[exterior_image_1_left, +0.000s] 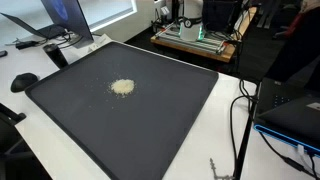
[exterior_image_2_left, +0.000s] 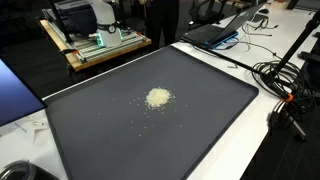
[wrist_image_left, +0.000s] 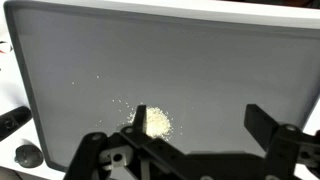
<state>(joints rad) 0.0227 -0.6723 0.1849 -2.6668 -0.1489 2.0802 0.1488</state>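
In the wrist view, the hand stands wide open and holds nothing. The grain pile lies far below its fingers, nearer the left one, untouched. In an exterior view the grain pile sits mid-mat on the white worktop.

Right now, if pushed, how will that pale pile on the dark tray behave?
The pile looks like loose grains, so it would likely spread rather than slide whole. Stray bits already dot the tray, so they probably scatter easily. Pinching likely lifts little.
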